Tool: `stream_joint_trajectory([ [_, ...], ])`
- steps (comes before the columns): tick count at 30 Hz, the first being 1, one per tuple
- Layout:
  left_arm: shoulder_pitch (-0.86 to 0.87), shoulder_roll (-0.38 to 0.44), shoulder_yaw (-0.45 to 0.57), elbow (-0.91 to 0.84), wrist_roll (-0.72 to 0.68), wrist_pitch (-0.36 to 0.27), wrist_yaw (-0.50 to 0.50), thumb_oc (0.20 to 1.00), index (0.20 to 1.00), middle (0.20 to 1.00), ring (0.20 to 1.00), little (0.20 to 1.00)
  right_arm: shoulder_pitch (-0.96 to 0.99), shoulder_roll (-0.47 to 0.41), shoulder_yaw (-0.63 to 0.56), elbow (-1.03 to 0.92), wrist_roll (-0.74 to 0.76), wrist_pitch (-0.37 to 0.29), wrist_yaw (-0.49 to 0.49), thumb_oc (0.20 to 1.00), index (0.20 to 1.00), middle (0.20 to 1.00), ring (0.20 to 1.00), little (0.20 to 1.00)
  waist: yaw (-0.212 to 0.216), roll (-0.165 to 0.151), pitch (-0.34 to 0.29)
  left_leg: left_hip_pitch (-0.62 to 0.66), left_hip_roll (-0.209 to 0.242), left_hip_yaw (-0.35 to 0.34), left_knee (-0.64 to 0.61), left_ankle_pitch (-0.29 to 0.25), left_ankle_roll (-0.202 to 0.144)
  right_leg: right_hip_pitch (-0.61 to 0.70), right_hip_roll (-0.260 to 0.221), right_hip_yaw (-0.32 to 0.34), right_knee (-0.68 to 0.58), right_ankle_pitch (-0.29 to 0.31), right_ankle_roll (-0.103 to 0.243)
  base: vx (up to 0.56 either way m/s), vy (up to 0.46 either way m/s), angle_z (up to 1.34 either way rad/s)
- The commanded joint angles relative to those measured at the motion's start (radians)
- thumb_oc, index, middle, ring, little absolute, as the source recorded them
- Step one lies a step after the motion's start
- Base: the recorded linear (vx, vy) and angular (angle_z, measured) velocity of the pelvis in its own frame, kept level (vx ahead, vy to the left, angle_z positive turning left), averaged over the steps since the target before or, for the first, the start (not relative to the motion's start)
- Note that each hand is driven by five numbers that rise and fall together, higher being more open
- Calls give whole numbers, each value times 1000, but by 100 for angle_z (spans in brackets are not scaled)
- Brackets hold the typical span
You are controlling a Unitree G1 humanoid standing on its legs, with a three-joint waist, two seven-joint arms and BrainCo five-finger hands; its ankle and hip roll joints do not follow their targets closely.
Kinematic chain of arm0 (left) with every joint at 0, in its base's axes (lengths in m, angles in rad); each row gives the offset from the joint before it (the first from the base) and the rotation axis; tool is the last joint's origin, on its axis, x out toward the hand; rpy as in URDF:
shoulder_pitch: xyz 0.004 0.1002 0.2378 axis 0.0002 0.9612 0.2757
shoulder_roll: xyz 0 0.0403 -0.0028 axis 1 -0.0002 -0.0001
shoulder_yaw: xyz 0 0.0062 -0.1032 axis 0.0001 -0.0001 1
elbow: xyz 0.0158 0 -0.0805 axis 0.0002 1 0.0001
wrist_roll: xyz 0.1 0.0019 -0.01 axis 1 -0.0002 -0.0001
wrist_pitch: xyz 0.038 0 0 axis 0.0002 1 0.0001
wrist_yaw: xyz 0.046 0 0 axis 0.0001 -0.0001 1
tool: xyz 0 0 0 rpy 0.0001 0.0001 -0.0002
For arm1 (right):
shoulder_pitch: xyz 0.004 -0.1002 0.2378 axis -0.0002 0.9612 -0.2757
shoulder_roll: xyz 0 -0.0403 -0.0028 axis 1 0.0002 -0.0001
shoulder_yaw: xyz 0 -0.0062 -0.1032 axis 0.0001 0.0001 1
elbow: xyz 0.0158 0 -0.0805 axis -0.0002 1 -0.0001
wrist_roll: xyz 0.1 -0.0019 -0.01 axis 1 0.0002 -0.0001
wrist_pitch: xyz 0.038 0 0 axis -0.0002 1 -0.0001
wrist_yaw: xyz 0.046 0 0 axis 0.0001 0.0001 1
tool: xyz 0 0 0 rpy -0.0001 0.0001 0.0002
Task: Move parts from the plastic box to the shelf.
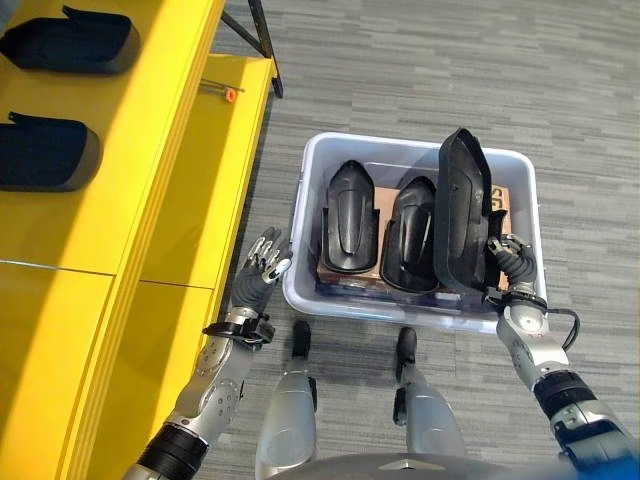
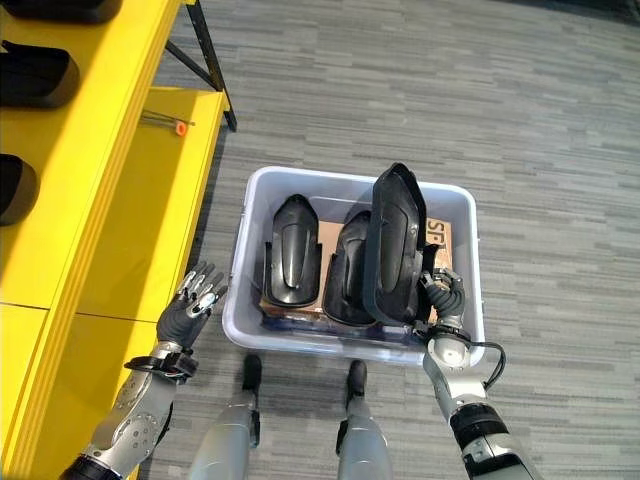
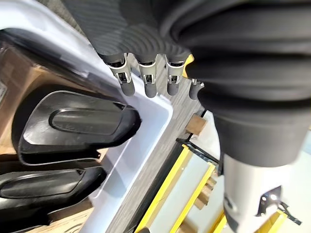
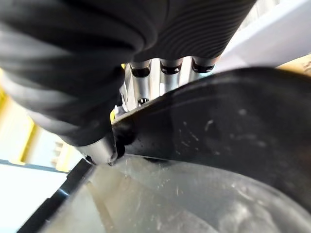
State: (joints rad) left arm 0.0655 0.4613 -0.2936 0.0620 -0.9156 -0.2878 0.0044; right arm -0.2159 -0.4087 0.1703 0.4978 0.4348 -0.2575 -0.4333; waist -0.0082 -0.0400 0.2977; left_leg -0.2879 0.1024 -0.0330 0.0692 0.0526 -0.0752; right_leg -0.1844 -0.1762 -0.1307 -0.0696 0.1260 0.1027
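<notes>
A pale plastic box (image 1: 400,146) stands on the grey floor. Two black moulded parts (image 1: 350,215) (image 1: 410,232) lie side by side in it on cardboard (image 1: 505,200). A third black part (image 1: 462,205) stands upright at the box's right side. My right hand (image 1: 510,260) is shut on its lower end, and the right wrist view shows the fingers (image 4: 160,80) curled over the part's edge (image 4: 218,121). My left hand (image 1: 258,275) hangs open with straight fingers (image 3: 148,77), just outside the box's front left corner (image 3: 146,126) and beside the yellow shelf (image 1: 150,200).
Three more black parts (image 1: 70,40) (image 1: 45,152) lie on the shelf at the upper left. A small orange-tipped item (image 1: 230,94) rests on the shelf's lower board. A black stand leg (image 1: 262,40) slants down behind the shelf's end. Grey carpet surrounds the box.
</notes>
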Motion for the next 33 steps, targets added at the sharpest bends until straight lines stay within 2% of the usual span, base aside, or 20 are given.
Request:
stream_joint_trajectory([
  [1,-21,3,20,-12,35,-23,-30,1000,1000,1000,1000,1000,-20,-37,-58,-41,-44,-77,33,200,200,200,200,200,8,9,-44,28,42,-4,1,-25,-2,-40,-57,5,173,-90,45,61,-7,8],
  [8,20,-19,86,0,65,-13,-36,1000,1000,1000,1000,1000,57,-27,-93,-161,-63,-73,82,200,200,200,200,200,15,5,-129,123,44,5,-75,-9,-8,51,-55,-32,111,-76,56,57,3,5],
  [11,39,-45,123,14,89,-8,-32,1000,1000,1000,1000,1000,90,-17,-103,-200,-82,-58,107,200,200,200,200,200,17,3,-190,177,50,16,-122,1,-15,96,-55,-48,78,-69,66,72,21,2],
  [16,57,-62,150,18,108,-3,-33,1000,1000,1000,1000,1000,111,-1,-104,-214,-84,-49,123,200,200,200,200,200,25,-4,-230,219,51,17,-116,-14,-11,142,-58,-54,79,-79,67,74,3,3],
  [29,90,-80,174,13,121,8,-40,1000,1000,1000,1000,1000,133,7,-86,-240,-103,-31,159,200,200,200,200,200,42,0,-273,299,69,-4,-119,-28,-7,213,-46,-67,146,-148,57,33,-8,4],
  [33,94,-86,180,22,121,6,-38,1000,1000,1000,1000,1000,125,18,-70,-243,-86,-32,169,200,200,200,200,200,52,13,-271,306,96,-35,-99,-22,-15,223,-23,-88,210,-201,35,-14,-97,19],
])
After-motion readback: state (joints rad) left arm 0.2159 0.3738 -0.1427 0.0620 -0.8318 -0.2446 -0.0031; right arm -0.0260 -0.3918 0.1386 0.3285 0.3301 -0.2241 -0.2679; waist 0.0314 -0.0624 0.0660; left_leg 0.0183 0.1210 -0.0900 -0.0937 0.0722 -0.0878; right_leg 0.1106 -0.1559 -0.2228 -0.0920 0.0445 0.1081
